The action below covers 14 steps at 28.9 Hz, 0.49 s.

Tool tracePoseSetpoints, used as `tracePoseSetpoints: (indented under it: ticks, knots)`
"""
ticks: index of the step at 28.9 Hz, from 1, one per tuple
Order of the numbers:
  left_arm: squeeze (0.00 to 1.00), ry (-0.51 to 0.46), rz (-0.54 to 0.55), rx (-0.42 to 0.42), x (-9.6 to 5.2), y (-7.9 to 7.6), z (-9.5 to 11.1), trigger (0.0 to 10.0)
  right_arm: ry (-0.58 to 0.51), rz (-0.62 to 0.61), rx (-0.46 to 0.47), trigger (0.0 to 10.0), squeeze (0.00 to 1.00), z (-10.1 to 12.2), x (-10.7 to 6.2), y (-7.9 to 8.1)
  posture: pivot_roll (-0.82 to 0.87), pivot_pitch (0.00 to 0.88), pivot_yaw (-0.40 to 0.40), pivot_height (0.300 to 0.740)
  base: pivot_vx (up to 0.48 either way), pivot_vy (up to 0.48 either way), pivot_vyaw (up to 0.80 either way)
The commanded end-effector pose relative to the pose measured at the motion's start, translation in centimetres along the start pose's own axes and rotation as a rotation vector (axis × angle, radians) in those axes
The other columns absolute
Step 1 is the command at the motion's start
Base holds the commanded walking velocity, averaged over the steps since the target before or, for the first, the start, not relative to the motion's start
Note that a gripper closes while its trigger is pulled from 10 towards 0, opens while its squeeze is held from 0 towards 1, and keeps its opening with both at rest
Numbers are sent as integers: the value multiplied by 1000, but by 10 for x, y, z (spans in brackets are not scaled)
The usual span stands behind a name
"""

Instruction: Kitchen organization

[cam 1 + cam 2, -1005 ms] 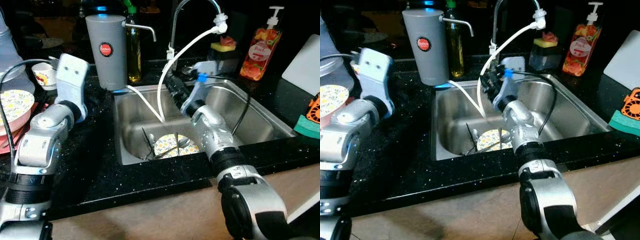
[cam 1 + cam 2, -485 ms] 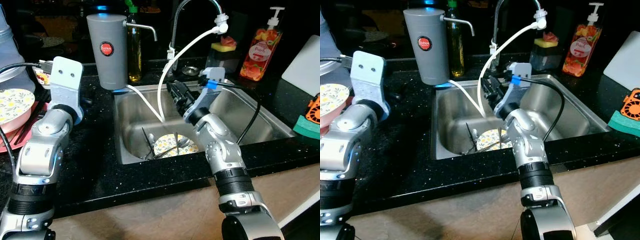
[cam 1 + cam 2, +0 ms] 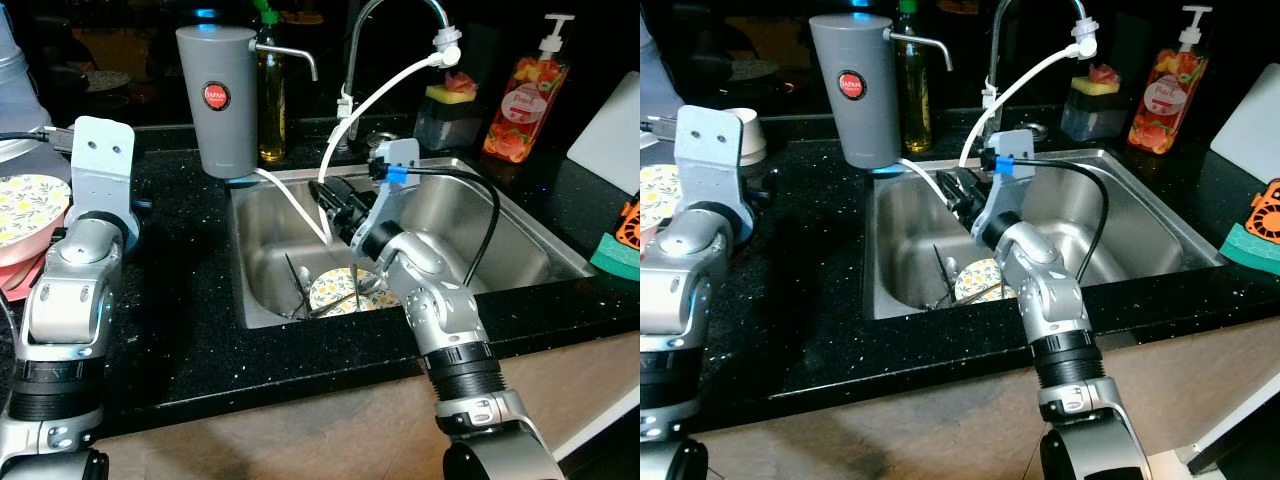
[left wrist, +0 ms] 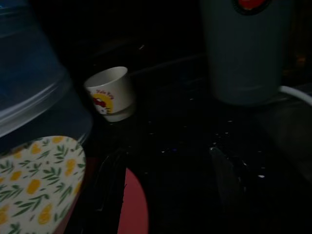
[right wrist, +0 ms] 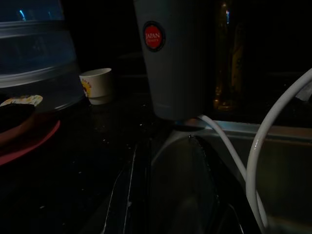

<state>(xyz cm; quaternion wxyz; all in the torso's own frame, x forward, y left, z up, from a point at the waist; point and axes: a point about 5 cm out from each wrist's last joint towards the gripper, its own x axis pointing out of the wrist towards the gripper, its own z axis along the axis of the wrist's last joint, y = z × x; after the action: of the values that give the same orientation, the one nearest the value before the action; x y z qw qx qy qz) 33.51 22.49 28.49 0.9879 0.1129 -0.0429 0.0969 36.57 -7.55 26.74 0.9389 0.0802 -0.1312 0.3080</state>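
A floral plate (image 3: 343, 291) lies in the bottom of the steel sink (image 3: 500, 215) with several utensils (image 3: 296, 283) across it. My right gripper (image 3: 326, 194) hangs over the sink's left half, open and holding nothing, its dark fingers (image 5: 125, 191) aimed at the grey canister (image 5: 170, 53). My left gripper (image 4: 168, 168) hovers open above the black counter (image 3: 180, 300), facing a small white cup (image 4: 110, 92). A second floral plate (image 3: 22, 205) rests on a pink tray (image 3: 25, 275) at the far left.
The grey water filter canister (image 3: 228, 100) stands at the sink's back left, with a white hose (image 3: 375, 95) running to the faucet (image 3: 385, 15). An orange soap bottle (image 3: 520, 95), a sponge holder (image 3: 445, 100), a green sponge (image 3: 615, 255) and a white board (image 3: 610, 130) stand to the right.
My right gripper has swung left over the sink toward its left wall. My left wrist has shifted left along the counter. Plate and utensils lie as before.
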Motion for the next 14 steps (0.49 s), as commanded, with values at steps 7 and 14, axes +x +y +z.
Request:
tracePoseSetpoints:
  ticks: [7,14]
  knots:
    - [0,202,17,-186,-4,-13,-32,10000,48,31,10,10000,0,-7,-5,8,1,80,-26,740,0,0,0]
    - [298,263,99,142,-4,6,-53,10000,69,41,-5,10000,0,-7,-7,8,-6,67,-25,740,0,0,0]
